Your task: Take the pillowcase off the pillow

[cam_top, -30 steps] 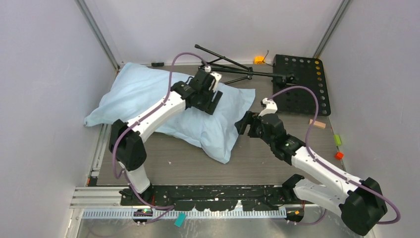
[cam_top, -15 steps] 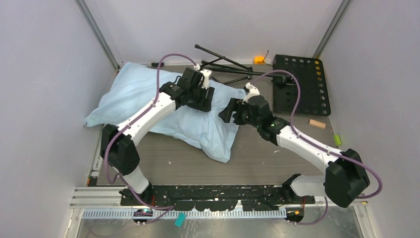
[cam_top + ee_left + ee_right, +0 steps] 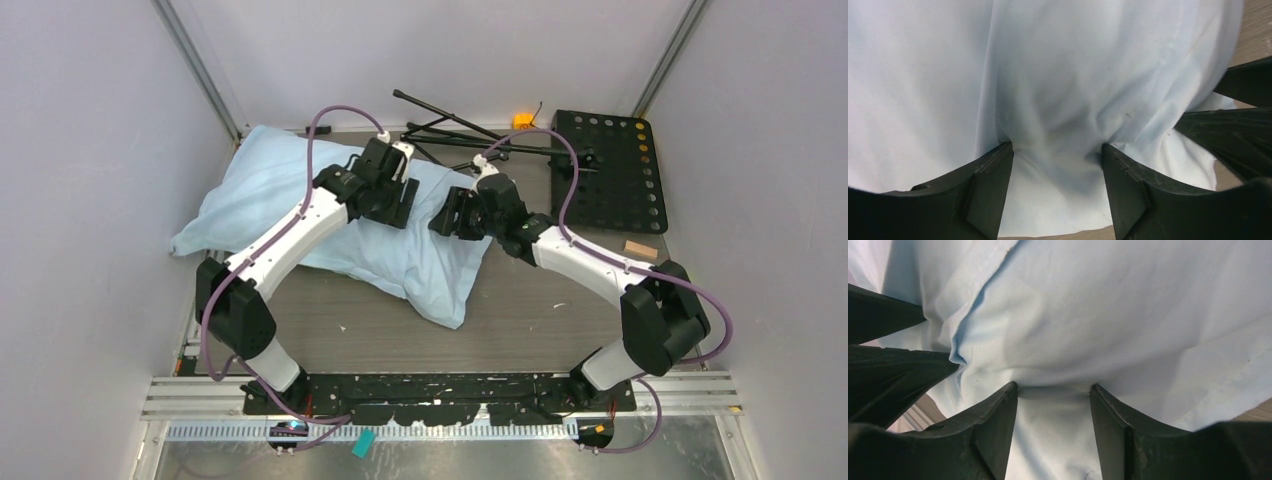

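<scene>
Wood-grain table (image 3: 520, 320) under plump, softly creased pale-blue pillowcase (image 3: 262, 187)

left tool (image 3: 1055, 149) | jaws apart, pressed into pillowcase (image 3: 1063, 75) | fabric puckered between

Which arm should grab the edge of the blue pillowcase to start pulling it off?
Right, probably. The right hand is open, pressing the pillowcase near its end, with a stitched hem close by. The left hand, also open, sits farther in.

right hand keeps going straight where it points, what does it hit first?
The pillowcase: the right hand has its open fingers pressed into the blue fabric, which bunches between them. What lies under it is hidden.
</scene>
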